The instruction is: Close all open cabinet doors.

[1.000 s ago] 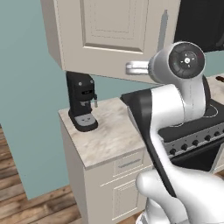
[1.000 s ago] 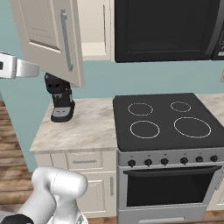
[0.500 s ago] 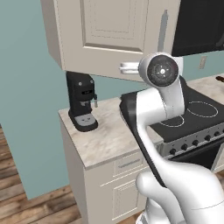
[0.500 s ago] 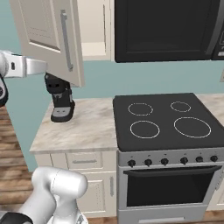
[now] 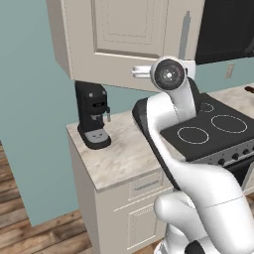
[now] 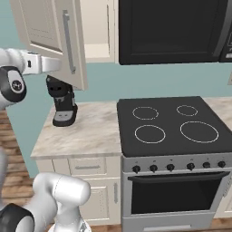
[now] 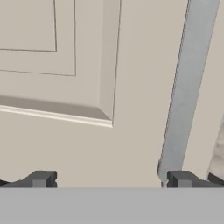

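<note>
Beige cabinet door [image 5: 124, 39] swung open above the left end of the bench [image 5: 124, 154], with its vertical silver handle [image 5: 184, 34] near the free edge. Hand [image 7: 109, 179] right up against the lower face of the door, fingers [image 7: 41, 179] spread wide, nothing pinched; handle's lower end just above the right fingertip. Black coffee machine [image 5: 93, 114] standing at the bench's back left corner, under the door. Black stove [image 6: 170, 124] beside the bench's right edge, black microwave [image 6: 170, 29] above it.
</note>
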### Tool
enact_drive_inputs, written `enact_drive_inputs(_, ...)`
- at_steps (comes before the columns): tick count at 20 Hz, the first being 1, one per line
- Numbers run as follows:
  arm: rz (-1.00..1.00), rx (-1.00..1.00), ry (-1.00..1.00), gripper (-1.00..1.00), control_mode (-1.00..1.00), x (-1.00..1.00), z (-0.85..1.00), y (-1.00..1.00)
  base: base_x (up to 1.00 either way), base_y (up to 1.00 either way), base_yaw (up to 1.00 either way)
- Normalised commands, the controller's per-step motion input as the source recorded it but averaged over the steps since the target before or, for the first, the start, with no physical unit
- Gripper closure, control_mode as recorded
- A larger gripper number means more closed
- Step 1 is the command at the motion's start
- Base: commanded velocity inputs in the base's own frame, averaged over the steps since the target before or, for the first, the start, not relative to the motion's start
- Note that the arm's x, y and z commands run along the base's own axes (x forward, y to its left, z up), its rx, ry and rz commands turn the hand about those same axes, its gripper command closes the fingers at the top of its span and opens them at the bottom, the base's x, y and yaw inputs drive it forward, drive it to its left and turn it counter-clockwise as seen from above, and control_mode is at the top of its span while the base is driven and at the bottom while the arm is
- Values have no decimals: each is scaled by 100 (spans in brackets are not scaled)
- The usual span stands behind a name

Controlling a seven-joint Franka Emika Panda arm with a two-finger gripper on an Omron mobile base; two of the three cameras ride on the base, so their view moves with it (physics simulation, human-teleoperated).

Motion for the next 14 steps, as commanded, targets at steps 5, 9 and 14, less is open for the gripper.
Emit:
enact_drive_inputs(5, 0, 0, 0, -100, -100, 63, 0, 0, 0, 0, 0)
enact_drive_inputs(9, 0, 0, 2, -100, -100, 66, 0, 0, 0, 0, 0)
enact_drive_inputs(14, 0, 0, 3, -100, -100, 68, 0, 0, 0, 0, 0)
